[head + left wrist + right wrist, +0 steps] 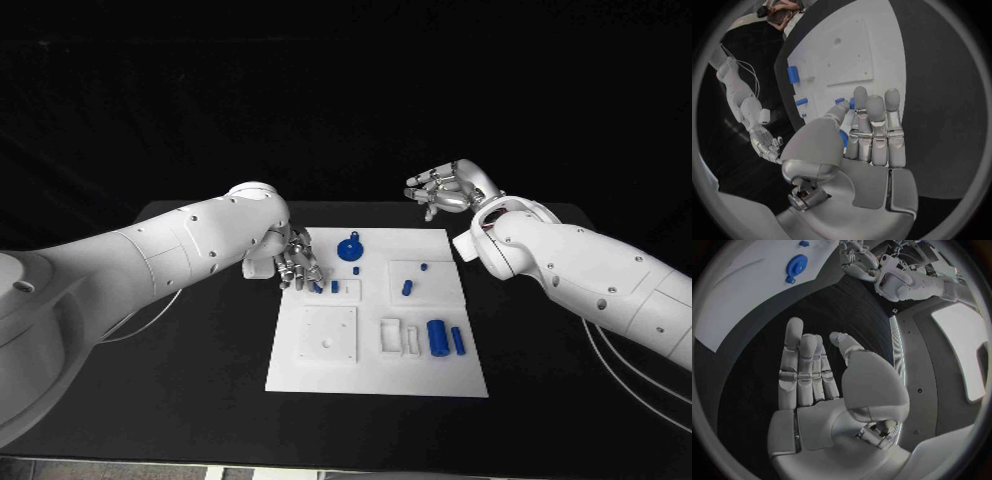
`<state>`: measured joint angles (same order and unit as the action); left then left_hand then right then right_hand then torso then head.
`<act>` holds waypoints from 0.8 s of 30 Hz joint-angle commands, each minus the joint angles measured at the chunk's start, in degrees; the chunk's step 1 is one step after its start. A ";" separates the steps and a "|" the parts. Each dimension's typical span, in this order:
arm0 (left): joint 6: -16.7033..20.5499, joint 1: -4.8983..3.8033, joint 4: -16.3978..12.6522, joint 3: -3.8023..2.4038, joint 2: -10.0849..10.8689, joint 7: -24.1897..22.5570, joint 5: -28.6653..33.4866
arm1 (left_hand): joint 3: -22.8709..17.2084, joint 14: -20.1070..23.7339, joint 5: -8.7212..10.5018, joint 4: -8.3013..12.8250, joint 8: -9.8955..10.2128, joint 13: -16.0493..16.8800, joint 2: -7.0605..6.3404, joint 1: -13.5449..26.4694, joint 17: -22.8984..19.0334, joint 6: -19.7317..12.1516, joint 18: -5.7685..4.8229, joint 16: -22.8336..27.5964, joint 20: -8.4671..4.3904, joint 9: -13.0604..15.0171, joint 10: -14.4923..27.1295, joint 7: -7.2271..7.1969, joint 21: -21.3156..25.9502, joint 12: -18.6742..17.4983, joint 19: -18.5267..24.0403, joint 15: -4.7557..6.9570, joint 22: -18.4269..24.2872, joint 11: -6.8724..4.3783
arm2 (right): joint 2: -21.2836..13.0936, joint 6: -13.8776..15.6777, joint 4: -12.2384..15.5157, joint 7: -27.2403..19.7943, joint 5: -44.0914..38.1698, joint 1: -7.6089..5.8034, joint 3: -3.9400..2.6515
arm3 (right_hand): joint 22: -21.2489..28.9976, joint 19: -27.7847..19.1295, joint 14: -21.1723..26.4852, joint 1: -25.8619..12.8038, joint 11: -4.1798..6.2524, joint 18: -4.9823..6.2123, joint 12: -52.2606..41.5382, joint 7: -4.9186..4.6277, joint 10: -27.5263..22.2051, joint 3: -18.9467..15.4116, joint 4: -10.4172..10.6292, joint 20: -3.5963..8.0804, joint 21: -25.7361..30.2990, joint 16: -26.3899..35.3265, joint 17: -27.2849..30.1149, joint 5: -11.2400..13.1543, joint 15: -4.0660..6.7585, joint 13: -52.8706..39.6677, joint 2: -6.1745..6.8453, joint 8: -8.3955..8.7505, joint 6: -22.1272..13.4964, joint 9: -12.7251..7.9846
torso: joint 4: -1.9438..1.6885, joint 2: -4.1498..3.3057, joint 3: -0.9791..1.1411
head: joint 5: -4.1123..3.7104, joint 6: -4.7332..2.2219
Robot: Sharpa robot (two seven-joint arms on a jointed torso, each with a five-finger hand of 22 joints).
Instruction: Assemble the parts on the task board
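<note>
The white task board (378, 375) lies mid-table with several blue parts on it. A round blue disc (351, 249) (796, 264) sits near its far edge. A blue cylinder (437, 338) and a blue bar (457, 341) stand toward the near right. My left hand (296, 265) (870, 135) hangs over the board's far left, fingers bent and thumb closed toward the index finger, at one small blue peg with another just beside it. A blue sliver (844, 137) shows between thumb and fingers; whether it is pinched is unclear. My right hand (450, 190) (817, 385) hovers past the far right corner, fingers together and thumb apart, holding nothing.
White raised blocks sit on the board: a square one (329, 333) at the near left and two small ones (392, 335) beside the cylinder. Small blue pieces (408, 288) stand in the right middle block. Black tabletop (188, 370) surrounds the board.
</note>
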<state>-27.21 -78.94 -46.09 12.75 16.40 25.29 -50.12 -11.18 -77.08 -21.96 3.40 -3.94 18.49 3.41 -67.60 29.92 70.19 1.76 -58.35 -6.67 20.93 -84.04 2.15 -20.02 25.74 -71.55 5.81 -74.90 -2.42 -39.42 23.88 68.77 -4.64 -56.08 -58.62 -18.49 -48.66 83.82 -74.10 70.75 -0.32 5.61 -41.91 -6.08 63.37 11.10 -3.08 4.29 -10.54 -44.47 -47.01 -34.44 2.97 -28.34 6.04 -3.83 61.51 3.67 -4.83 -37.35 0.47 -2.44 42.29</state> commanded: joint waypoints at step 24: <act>-1.37 0.40 1.44 0.02 -0.21 -0.06 -0.20 | -11.70 -0.01 -1.25 12.18 -0.21 0.11 0.37 0.06 0.06 0.71 0.49 -0.48 -0.27 0.42 -0.92 -0.16 -0.67 0.16 0.41 0.01 -1.21 -0.54 | 0.02 -0.54 0.03 -0.31 -0.48 0.02 -0.02 | -0.07 1.39 0.31 -0.45 -0.01 0.67 0.12 -0.08 -0.13 0.29 -0.01 -0.24 -0.23 -0.09 0.01 -0.31 -0.03 0.07 0.27 0.27 -0.21 -0.07 | -0.03 -0.01 -0.03 | -0.24 0.32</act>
<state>-27.91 -78.77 -44.55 12.69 16.10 25.12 -49.76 -11.18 -77.10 -22.92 3.41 -3.96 18.53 3.42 -67.62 29.92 70.33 1.75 -58.57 -6.88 21.42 -84.16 2.01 -20.50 25.74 -71.34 5.60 -74.94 -2.53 -39.40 23.88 68.75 -4.64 -56.09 -58.62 -18.49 -48.65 83.82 -74.10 70.75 -0.32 5.60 -41.91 -6.03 63.37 11.10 -3.08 4.29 -10.54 -44.47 -47.01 -34.40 2.97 -28.35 6.04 -3.83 61.56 3.67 -4.88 -37.35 0.45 -2.74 42.57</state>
